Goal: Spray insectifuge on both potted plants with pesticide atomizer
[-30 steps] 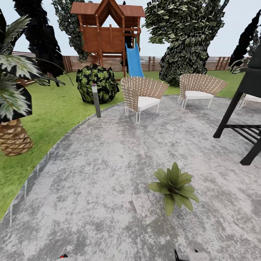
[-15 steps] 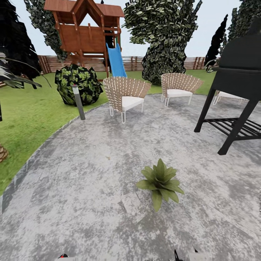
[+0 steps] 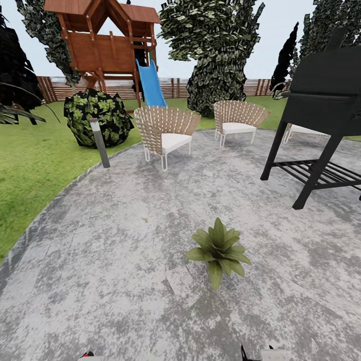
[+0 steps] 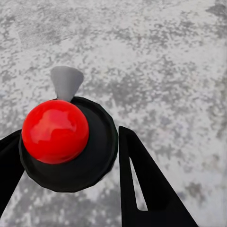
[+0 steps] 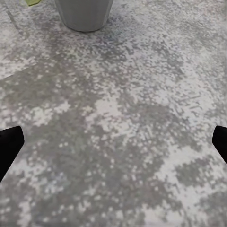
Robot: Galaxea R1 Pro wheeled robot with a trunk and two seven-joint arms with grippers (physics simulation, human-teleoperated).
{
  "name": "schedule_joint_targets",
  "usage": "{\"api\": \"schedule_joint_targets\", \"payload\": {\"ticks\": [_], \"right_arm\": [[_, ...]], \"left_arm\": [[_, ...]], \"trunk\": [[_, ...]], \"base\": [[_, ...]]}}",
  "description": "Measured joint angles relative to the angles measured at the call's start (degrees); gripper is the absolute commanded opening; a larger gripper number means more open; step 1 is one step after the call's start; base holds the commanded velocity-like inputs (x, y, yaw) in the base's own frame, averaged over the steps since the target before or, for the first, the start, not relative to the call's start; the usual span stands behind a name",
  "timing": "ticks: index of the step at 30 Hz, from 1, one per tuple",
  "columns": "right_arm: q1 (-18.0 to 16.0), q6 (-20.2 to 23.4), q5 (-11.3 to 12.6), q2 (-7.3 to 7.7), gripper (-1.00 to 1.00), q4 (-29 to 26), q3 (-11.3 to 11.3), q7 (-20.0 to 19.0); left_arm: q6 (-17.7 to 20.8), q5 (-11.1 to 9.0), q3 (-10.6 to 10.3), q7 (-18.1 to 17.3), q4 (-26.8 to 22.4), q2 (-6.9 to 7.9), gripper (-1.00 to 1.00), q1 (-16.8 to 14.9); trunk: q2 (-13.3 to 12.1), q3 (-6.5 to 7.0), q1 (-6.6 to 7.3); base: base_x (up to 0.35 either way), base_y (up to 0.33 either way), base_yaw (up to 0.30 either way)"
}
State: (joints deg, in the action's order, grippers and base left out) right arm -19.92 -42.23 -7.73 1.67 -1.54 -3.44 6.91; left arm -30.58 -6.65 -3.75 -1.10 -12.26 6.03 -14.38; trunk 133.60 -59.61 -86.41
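We see our left pincer (image 4: 66, 189) has flat black fingers, pointed like long wedges, one with a thin slot in it. Our right pincer (image 5: 113, 146) shows black finger tips too.

Bright, even rendered daylight, barely any shadows on the patio (image 3: 125, 240), wide-angle stretch at edges, coarse pixelated textures.

The potted plant (image 3: 219, 249) stands on the patio (image 3: 125, 260) – every place here is told from it. Behind it, a little left, a chair (image 3: 164, 131); behind and right, a second chair (image 3: 236, 122). Far right stands the grill (image 3: 321, 110). Behind and well left, at the patio's edge – a lamp post (image 3: 100, 142), a bush (image 3: 98, 117) beyond it, the playhouse (image 3: 105, 42) farther back
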Motion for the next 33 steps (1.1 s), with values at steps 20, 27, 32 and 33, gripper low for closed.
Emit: {"api": "schedule_joint_targets", "payload": {"ticks": [20, 27, 32, 33], "right_arm": [[-0.03, 0.63, -15.79, 0.07, 1.00, -6.15, 9.45, -0.92], [-1.83, 14.36, -23.81, 1.53, 1.00, -18.29, 11.24, -20.78], [-3.01, 18.73, -26.97, 1.92, 1.00, -25.36, 11.38, -38.42], [-3.58, 19.75, -28.41, 1.82, 1.00, -26.11, 11.36, -40.98]], "left_arm": [[0.32, 11.94, -1.24, -10.94, -2.34, 2.47, -1.00, -0.83], [6.57, 23.07, -1.18, -27.30, -8.45, 3.47, -1.00, -5.09], [13.91, 27.12, -1.22, -40.79, -11.32, 4.33, -1.00, -10.83], [15.56, 28.28, -1.27, -41.85, -11.81, 4.36, -1.00, -11.57]], "trunk": [[0.00, 0.00, 0.00], [0.00, 0.01, 0.00], [0.00, 0.01, 0.00], [0.00, 0.01, 0.00]], "base": [[-0.008, 0.000, 0.000], [0.000, 0.000, 0.000], [0.000, 0.000, 0.000], [0.000, 0.000, 0.000]]}}
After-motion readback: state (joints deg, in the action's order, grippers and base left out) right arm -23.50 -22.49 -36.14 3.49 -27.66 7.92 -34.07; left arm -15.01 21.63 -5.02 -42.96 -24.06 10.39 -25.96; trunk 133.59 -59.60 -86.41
